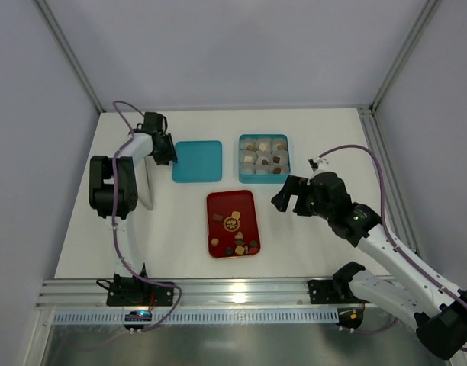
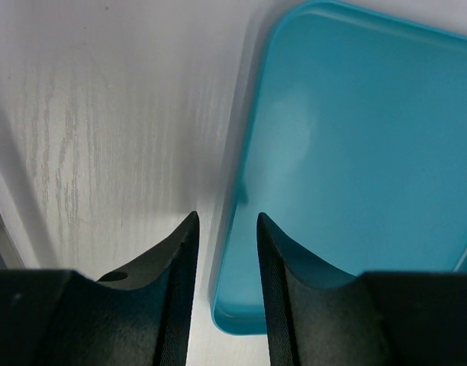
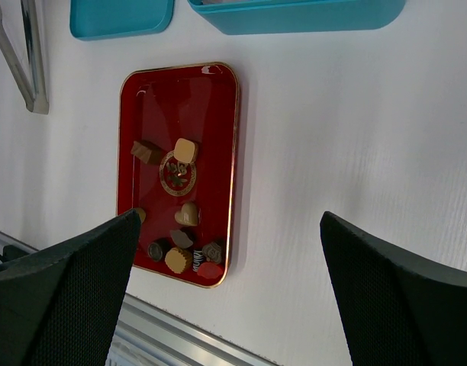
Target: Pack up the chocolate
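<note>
From above, the chocolate [image 1: 236, 213] shows as small specks on the red tray [image 1: 230, 200] at mid-worktop [image 1: 333, 130]. More sits in the cells of the teal box [image 1: 240, 156] behind it, too small to sort by shape. The left gripper [image 1: 166, 152] sits at the left edge of the teal lid [image 1: 197, 161], its jaws hidden under the wrist. The right gripper [image 1: 287, 197] hangs right of the tray, in front of the box. The left wrist view shows the left gripper [image 2: 224, 217] with a narrow gap between its jaws and the lid's [image 2: 355, 152] blurred rim in line with that gap. Whether they touch it I cannot tell, and the lid runs out of frame. In the right wrist view the right gripper [image 3: 230, 221] has its jaws spread wide, holding nothing, to the right of the tray's [image 3: 210, 99] far end. The chocolate [image 3: 185, 150] lies scattered on the tray, one piece partly behind a finger. The gold emblem [image 3: 178, 174] at the tray's centre is too small to read. The box [image 3: 294, 15] and lid [image 3: 119, 19] are cut off at the top.
</note>
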You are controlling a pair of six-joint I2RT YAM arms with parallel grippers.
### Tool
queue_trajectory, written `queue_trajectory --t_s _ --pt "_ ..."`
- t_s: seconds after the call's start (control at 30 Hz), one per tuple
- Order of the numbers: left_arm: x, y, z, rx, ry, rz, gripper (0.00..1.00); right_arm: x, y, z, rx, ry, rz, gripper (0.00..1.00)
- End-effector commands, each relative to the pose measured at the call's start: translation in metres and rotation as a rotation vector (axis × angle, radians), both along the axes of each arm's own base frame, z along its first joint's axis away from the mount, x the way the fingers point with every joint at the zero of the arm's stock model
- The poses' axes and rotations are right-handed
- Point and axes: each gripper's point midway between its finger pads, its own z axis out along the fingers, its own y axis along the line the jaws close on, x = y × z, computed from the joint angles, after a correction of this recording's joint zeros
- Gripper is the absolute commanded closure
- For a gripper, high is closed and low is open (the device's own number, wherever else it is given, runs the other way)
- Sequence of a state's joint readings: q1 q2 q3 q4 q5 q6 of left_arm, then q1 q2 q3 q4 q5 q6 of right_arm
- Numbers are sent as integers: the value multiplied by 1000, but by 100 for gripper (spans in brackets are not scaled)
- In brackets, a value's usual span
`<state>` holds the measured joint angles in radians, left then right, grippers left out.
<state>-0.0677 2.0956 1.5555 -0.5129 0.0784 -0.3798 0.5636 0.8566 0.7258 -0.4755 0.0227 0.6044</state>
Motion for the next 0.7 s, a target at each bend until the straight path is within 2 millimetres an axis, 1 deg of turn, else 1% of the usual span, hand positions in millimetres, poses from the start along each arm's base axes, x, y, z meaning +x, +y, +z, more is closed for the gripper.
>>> queue_trajectory --t_s 0.0,0.2,0.23,0.3,0.43,0.47,0.57,0.67 --pt "11 12 12 57 -49 11 65 10 9 17 30 -61 21 0" --pt "13 9 9 49 -43 -3 65 14 12 14 29 -54 17 0" --pt "13 8 5 46 -36 -5 66 15 13 14 30 -56 19 0" --pt "13 4 3 23 -29 -15 66 17 14 13 30 -54 19 0" --pt "13 0 -3 1 -18 -25 73 21 16 11 27 -47 18 0" --pt "12 -1 -5 -2 -13 -25 74 18 21 11 40 -39 44 0" --pt "11 -3 -9 -11 -6 -25 77 20 23 9 42 -32 45 0" --pt "9 -5 -17 -24 9 -24 82 23 25 7 42 -28 47 0"
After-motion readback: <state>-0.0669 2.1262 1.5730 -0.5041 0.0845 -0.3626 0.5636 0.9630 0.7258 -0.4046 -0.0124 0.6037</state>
